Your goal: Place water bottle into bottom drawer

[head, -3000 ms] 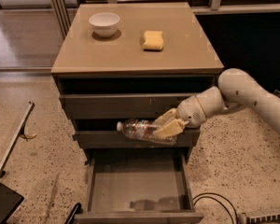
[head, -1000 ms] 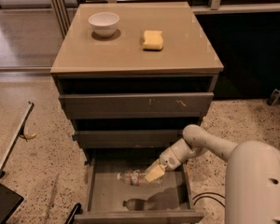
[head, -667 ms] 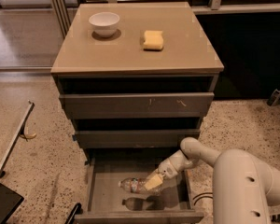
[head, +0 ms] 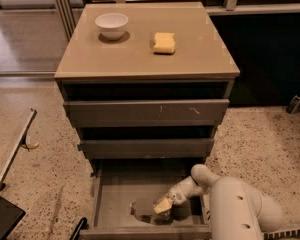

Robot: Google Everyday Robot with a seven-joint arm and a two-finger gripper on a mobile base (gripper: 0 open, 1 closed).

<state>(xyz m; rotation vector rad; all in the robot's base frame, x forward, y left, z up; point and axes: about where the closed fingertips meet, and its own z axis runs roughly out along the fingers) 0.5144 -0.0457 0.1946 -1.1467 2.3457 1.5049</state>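
Observation:
The bottom drawer (head: 119, 190) is pulled open, showing its grey inner tray. The water bottle (head: 141, 208) lies low in the tray near the front middle, clear and dim, its cap pointing left. My gripper (head: 162, 205) reaches down into the drawer from the right. Its yellowish fingers are opening at the bottle's right end. Whether the bottle rests on the tray floor I cannot tell. My white arm (head: 240, 209) fills the lower right corner.
A white bowl (head: 112, 24) and a yellow sponge (head: 164, 42) sit on the cabinet top (head: 140, 59). Two shallower drawers (head: 146, 113) above are slightly open. A metal bar (head: 12, 154) and a black object (head: 2, 219) are at the left on the speckled floor.
My gripper has carried the bottle from in front of the middle drawer down into the bottom drawer, and over the last second lowered it further toward the tray's front.

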